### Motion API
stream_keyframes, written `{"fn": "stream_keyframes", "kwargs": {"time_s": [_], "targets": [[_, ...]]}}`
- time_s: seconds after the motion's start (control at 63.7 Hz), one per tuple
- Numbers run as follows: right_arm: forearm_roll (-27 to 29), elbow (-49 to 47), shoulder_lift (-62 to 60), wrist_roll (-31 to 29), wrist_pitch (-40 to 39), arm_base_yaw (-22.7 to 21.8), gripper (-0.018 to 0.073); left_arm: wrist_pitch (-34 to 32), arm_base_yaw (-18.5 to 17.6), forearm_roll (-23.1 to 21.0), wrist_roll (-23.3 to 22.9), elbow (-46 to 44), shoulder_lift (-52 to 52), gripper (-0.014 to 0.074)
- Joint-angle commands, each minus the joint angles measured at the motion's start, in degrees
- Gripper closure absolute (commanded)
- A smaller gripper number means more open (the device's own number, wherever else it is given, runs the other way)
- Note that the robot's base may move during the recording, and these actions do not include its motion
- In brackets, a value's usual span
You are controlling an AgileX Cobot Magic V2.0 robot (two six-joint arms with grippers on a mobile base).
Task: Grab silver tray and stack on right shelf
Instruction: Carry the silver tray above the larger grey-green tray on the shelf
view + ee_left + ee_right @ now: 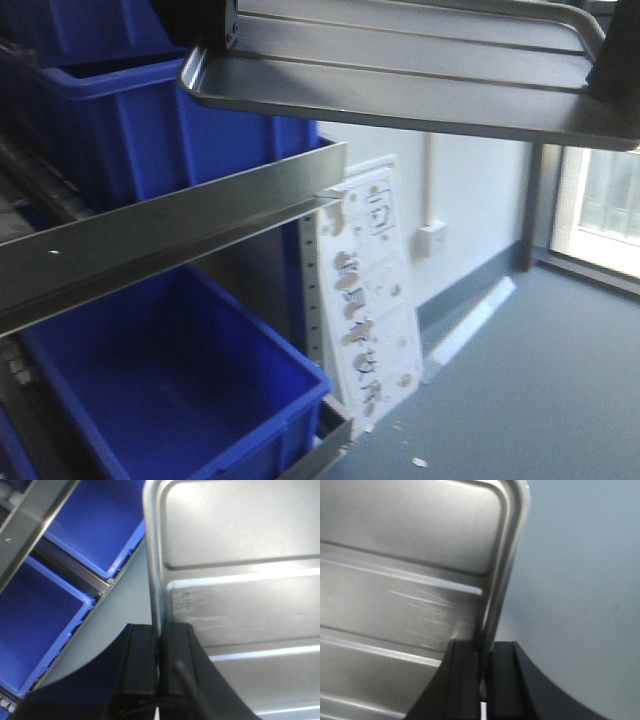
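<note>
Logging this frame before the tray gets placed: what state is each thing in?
silver tray: lifted, clamped at two opposite rims, resting on nothing.
left gripper: shut on the tray's rim.
right gripper: shut on the opposite rim.
right shelf: tray not yet on it.
lower blue bin: open-topped, empty.
white panel: upright, leaning against the wall.
</note>
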Motion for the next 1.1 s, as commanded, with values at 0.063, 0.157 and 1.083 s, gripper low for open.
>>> {"fn": "stream_keyframes", "kwargs": {"time_s": [0.063, 0.157, 1.083], "targets": [[1.19, -2.33, -1.64, -1.74, -4.76, 0.16, 0.0502, 1.03, -0.97, -0.14, 1.66, -1.80, -2.59, 0.0689], [1.19, -2.33, -1.64, -1.74, -4.76, 0.16, 0.0502, 1.03, -0.97, -0.14, 1.66, -1.80, -2.59, 0.0689], [1.19, -2.33, -1.64, -1.74, -4.76, 0.16, 0.0502, 1.03, -0.97, -0.14, 1.66, -1.80, -2.59, 0.0689]]}}
